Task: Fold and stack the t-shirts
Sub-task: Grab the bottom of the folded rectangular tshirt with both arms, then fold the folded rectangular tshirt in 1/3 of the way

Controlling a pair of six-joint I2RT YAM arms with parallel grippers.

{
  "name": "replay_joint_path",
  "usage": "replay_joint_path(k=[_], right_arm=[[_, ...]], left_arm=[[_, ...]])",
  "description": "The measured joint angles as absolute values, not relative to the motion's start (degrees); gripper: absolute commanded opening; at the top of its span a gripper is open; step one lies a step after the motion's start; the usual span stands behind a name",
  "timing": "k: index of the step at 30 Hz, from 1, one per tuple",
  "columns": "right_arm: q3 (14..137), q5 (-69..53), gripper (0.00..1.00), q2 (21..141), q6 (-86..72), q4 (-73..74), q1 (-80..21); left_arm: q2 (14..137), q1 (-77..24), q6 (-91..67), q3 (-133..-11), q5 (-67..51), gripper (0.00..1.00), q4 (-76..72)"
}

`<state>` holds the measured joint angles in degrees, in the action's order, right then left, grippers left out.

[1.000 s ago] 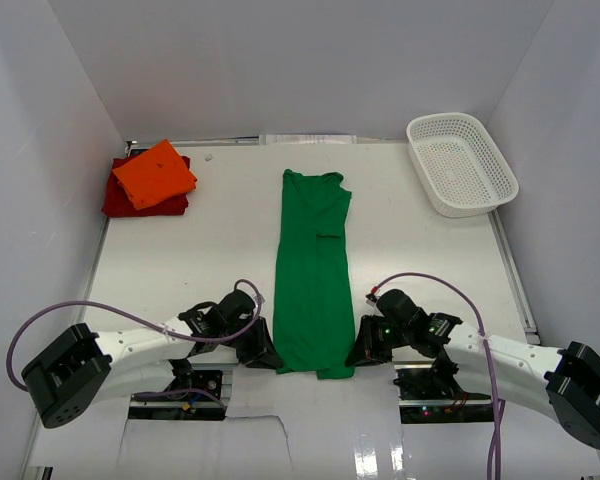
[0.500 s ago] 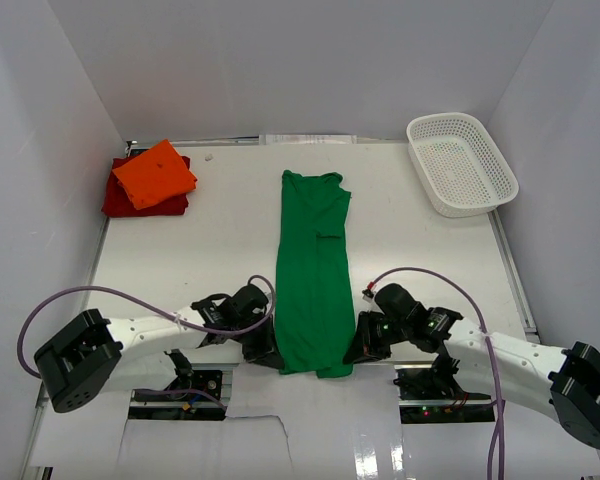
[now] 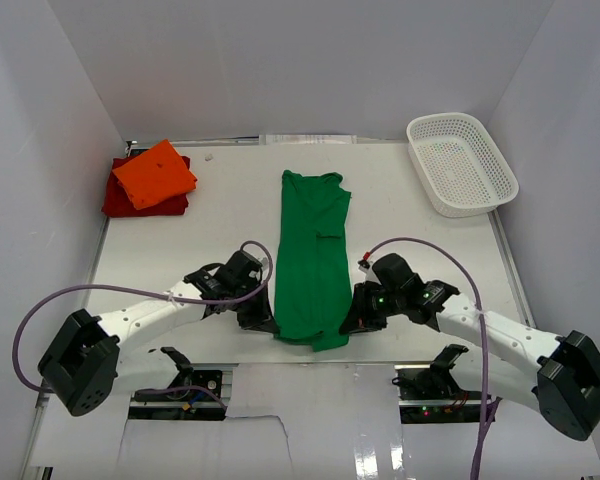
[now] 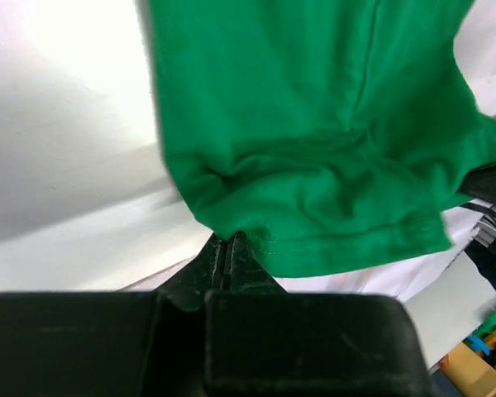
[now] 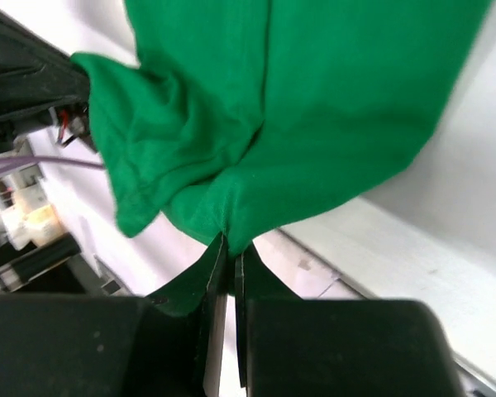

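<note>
The bright green t-shirt (image 3: 314,255) lies as a long narrow strip down the middle of the table. My left gripper (image 3: 264,322) is shut on its near left hem corner; the pinched green cloth (image 4: 314,141) bunches just above my left gripper (image 4: 226,244). My right gripper (image 3: 352,322) is shut on the near right hem corner, where my right gripper (image 5: 230,244) pinches the same green cloth (image 5: 314,107). The near hem is lifted off the table. A folded bright orange t-shirt (image 3: 154,173) lies on a folded dark red t-shirt (image 3: 120,200) at the far left.
A white mesh basket (image 3: 461,162) stands at the far right corner. White walls close in the table on three sides. Both arm bases and cables sit at the near edge.
Both grippers have moved away from the near edge toward the far side, carrying the green shirt's near hem with them. The strip now reaches less far toward the near edge.
</note>
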<state>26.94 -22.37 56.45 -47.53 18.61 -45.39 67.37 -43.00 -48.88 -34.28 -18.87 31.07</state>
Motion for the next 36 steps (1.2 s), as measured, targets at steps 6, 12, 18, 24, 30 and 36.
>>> replay_joint_path(k=[6, 12, 18, 24, 30, 36], right_arm=[[32.8, -21.8, 0.08, 65.4, -40.2, 19.6, -39.9], [38.3, -21.8, 0.08, 71.6, -34.6, 19.7, -35.8], [43.8, -21.8, 0.08, 74.7, -30.7, 20.2, -32.1], [50.6, -22.4, 0.08, 79.4, -28.0, 20.2, -30.2], [56.8, -22.8, 0.08, 84.2, -26.2, 20.5, -29.1], [60.8, -23.4, 0.08, 89.8, -24.6, 20.6, -27.5]], left_arm=[[72.2, -39.6, -45.5, -38.2, -15.7, 0.0, 31.3], [78.8, -37.1, -42.7, -45.1, -12.3, 0.0, 29.7], [82.9, -35.2, -40.1, -52.2, -9.0, 0.0, 29.6], [86.4, -32.7, -37.8, -61.0, -7.0, 0.0, 30.1], [90.8, -30.0, -36.1, -68.2, -6.3, 0.0, 30.3], [95.1, -28.7, -35.3, -71.9, -5.9, 0.0, 30.4]])
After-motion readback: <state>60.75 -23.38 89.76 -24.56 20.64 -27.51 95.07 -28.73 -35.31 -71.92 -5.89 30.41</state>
